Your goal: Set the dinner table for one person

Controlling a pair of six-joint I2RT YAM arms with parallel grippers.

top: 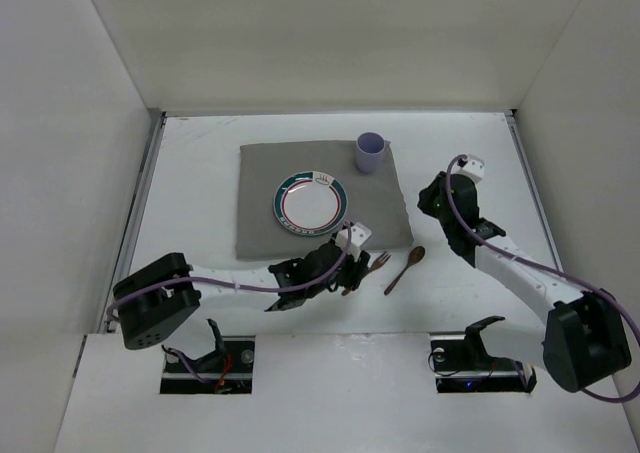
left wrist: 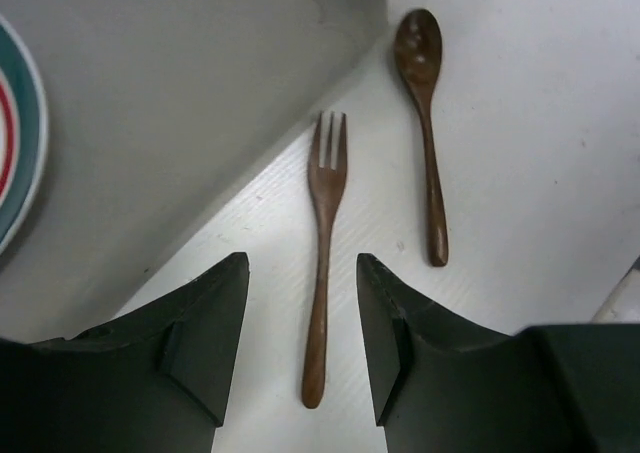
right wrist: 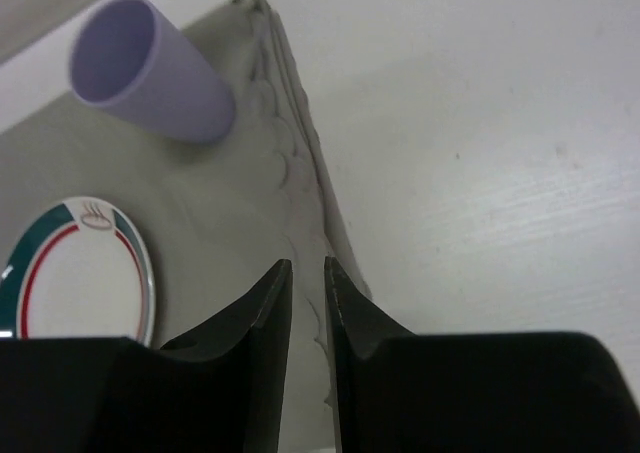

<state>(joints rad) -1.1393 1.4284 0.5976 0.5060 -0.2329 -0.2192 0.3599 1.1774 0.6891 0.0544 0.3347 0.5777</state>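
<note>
The white dinner table (top: pixel 200 173) bears a grey cloth mat (top: pixel 320 198) with a white plate (top: pixel 311 204) rimmed in teal and red, and a purple cup (top: pixel 370 153) at the mat's far right corner. A brown wooden fork (top: pixel 375 265) and a wooden spoon (top: pixel 405 269) lie on the bare table off the mat's near right corner. My left gripper (top: pixel 348 276) is open and low, its jaws either side of the fork's handle (left wrist: pixel 318 313) without touching it. My right gripper (top: pixel 428 199) is shut and empty over the bare table just right of the mat.
White walls close in the table on the left, back and right. The spoon (left wrist: pixel 425 123) lies just right of the fork, roughly parallel to it. The mat's corner (left wrist: pixel 180 103) lies right of the left gripper and the plate's rim (left wrist: pixel 15 143) left of it.
</note>
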